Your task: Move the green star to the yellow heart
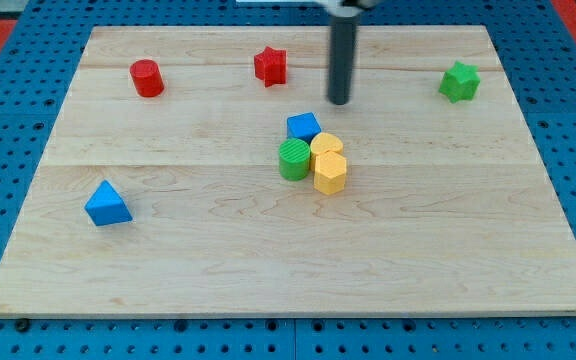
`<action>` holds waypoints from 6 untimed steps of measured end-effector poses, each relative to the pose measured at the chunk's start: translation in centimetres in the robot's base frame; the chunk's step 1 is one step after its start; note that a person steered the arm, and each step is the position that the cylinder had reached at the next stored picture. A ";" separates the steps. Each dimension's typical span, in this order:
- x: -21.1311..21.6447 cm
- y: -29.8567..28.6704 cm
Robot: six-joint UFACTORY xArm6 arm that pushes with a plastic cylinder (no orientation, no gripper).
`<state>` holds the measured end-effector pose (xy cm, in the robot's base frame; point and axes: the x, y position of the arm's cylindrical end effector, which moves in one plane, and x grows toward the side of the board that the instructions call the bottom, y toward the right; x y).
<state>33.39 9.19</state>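
Observation:
The green star [459,82] lies near the view's top right of the wooden board [168,260]. The yellow heart [326,146] sits near the board's middle, touching a green cylinder [294,159] on its left, a yellow hexagonal block [330,173] just below it and a blue block [304,127] above it. My tip [339,101] is above and slightly right of this cluster, well left of the green star and apart from all blocks.
A red star [270,66] lies left of the rod near the view's top. A red cylinder [147,78] sits at the top left. A blue triangular block [107,204] lies at the left. Blue pegboard surrounds the board.

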 end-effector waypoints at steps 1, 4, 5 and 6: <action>0.9 5.1; 1.7 15.9; 0.8 20.2; -3.4 19.3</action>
<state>29.98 28.51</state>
